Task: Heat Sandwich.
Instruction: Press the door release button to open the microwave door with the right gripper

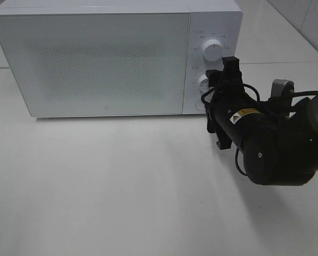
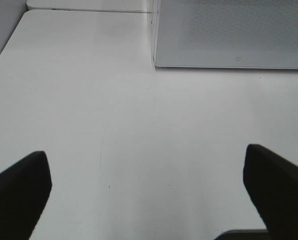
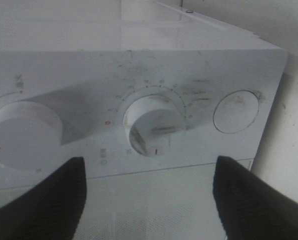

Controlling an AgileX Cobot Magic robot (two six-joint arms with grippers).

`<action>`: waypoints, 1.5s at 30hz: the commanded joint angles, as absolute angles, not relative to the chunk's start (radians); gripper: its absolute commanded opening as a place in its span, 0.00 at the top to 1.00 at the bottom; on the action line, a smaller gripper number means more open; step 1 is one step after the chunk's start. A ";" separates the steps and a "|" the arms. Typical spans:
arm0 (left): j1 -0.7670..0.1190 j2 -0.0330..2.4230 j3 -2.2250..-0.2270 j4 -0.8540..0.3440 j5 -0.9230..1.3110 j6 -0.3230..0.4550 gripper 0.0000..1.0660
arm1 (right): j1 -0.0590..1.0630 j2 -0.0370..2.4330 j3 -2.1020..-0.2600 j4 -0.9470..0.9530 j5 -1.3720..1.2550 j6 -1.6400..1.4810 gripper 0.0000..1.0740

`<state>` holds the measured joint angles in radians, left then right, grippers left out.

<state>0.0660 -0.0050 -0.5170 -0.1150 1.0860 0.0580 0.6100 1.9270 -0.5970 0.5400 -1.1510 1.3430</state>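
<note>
fingers (image 3: pixel 44 200) of the right gripper (image 3: pixel 149 200) stand apart with nothing between them. from my seat i see them lined up on the lower knob (image 3: pixel 153 125) of the control panel (image 3: pixel 198 75), one above it and one below, and in the wrist view neither touches it. the upper knob (image 3: pixel 21 132) sits just above on the same panel and a round button (image 3: pixel 236 111) just below. in the high view the right arm (image 1: pixel 276 144) reaches in from the right and its black gripper covers part of the lower knob.

the left gripper (image 2: pixel 149 200) is spread wide and holds nothing. it hangs over bare table (image 2: pixel 114 125), with the near left corner of the microwave (image 1: pixel 121 6) further off.

the microwave stands at the far side of the table, control panel on its right end. its door (image 1: pixel 95 64) is closed and the dotted window shows me nothing inside. i cannot see the sandwich in any of my three views, so i cannot tell where it is.
</note>
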 commanded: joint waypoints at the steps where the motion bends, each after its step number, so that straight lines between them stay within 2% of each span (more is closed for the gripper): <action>1: 0.069 -0.021 -0.516 -0.123 1.074 0.053 0.09 | 0.608 1.868 -0.554 0.474 -1.141 1.290 0.35; 9: 0.069 -0.021 -0.516 -0.123 1.074 0.053 0.09 | 0.608 1.754 -0.505 0.418 -0.964 1.083 0.35; 15: 0.069 -0.021 -0.516 -0.123 1.074 0.053 0.09 | 0.604 1.627 -0.507 0.433 -0.721 0.706 0.35; 18: 0.069 -0.021 -0.516 -0.123 1.074 0.053 0.09 | 0.588 1.592 -0.507 0.428 -0.651 0.623 0.35; 31: 0.069 -0.021 -0.516 -0.123 1.074 0.053 0.09 | 0.443 1.381 -0.507 0.416 -0.125 0.086 0.35; 37: 0.069 -0.021 -0.516 -0.123 1.074 0.053 0.09 | 0.440 1.309 -0.507 0.382 0.032 -0.022 0.35; 45: 0.069 -0.021 -0.516 -0.123 1.074 0.053 0.09 | 0.440 1.150 -0.531 0.250 0.371 -0.042 0.35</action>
